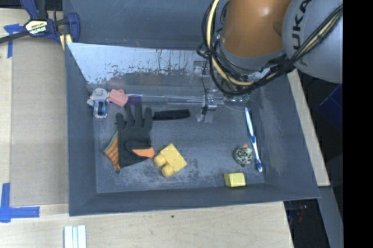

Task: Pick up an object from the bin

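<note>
Jaws: hanging low in the frame's upper middle, just right of the black marker (171,115); released or clenched, I cannot tell.
Nearest thing: the marker is lying on the bin (192,201) floor, beside the black glove (135,131).
Progress: nothing appears lifted yet; grasping and raising are remaining.

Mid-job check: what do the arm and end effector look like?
A silver-grey arm with dark lettering, only "UKA" readable. A rounded orange cover sits at the wrist, ringed by looping yellow and black cables. Below is a small metallic end effector.
</note>
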Available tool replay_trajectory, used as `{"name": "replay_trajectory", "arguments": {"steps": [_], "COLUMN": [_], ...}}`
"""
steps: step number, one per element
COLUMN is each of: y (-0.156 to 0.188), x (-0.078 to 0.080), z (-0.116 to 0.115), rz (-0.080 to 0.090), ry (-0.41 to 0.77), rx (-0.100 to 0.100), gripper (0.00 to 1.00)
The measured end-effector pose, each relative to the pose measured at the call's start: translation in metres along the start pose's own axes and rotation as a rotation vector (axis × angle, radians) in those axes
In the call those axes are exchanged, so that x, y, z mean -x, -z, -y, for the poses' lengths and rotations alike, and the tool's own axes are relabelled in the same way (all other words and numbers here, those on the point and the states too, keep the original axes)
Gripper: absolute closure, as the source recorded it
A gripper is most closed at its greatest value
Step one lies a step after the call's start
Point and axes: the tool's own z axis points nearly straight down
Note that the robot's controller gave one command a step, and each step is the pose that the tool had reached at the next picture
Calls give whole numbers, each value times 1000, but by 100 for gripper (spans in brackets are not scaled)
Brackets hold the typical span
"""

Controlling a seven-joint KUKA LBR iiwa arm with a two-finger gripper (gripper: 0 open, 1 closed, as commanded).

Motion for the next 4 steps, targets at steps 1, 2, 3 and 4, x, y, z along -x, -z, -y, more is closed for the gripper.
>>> {"name": "replay_trajectory", "arguments": {"steps": [1, 2, 3, 4], "y": [4, -95, -100, -114], "x": [2, 23, 24, 28], "z": [0, -14, -21, -44], "rz": [7, 12, 13, 11], "ry": [-1, -13, -34, -34], "rx": [0, 1, 1, 1], "gripper": [0, 0, 0, 0]}}
